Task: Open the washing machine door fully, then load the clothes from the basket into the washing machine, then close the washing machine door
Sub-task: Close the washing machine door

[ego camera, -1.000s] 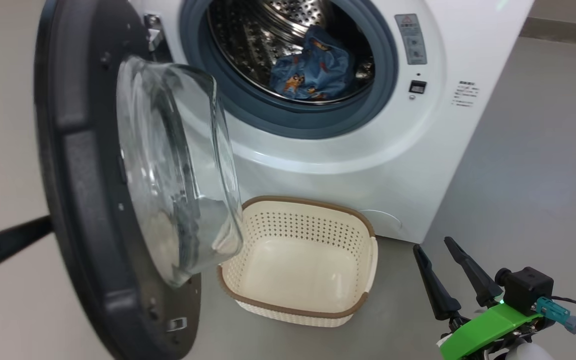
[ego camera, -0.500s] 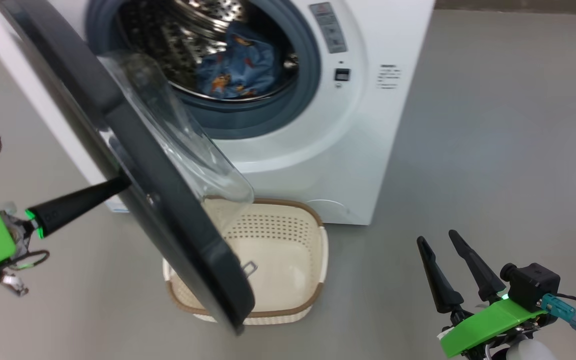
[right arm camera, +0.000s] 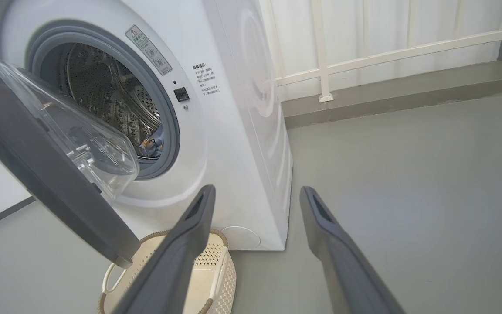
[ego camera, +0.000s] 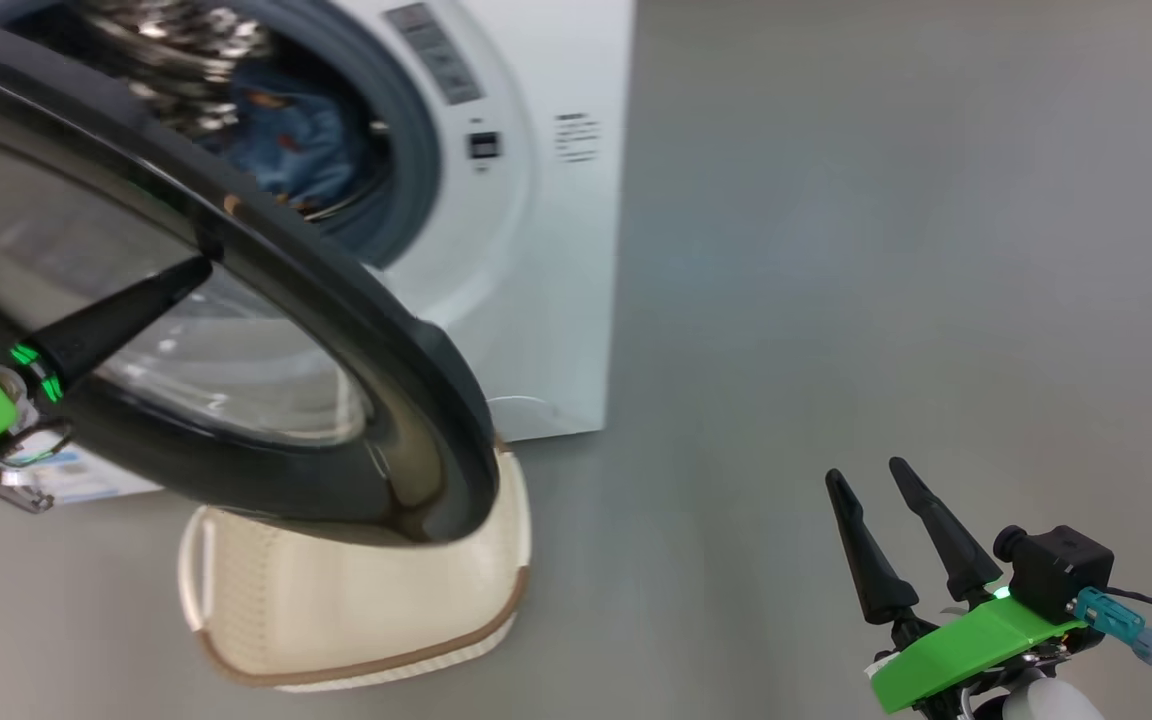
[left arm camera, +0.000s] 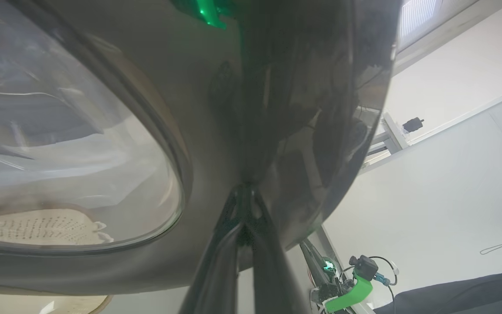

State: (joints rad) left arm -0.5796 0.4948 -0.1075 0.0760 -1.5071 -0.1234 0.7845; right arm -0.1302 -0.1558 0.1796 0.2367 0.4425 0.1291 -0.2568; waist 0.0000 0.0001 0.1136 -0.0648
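Against the outer face of the washing machine door [ego camera: 366, 330], left gripper [ego camera: 181, 283] has its fingers pressed together, tips touching the glossy black rim beside the glass bowl, nothing pinched. Door stands partway open, lower edge hanging over the basket [ego camera: 336, 600]. Basket sits on the floor [ego camera: 836, 250] just in front of the washing machine [ego camera: 536, 250]. Clothes [ego camera: 296, 150] lie inside the drum, blue printed fabric visible. Right gripper [ego camera: 866, 470] hangs well off to the right over the floor, fingers spread, holding nothing.

The washing machine door [ego camera: 336, 320] has swung partway closed toward the washing machine [ego camera: 546, 260], with the closed left hand [ego camera: 198, 270] now pressing its outer rim.
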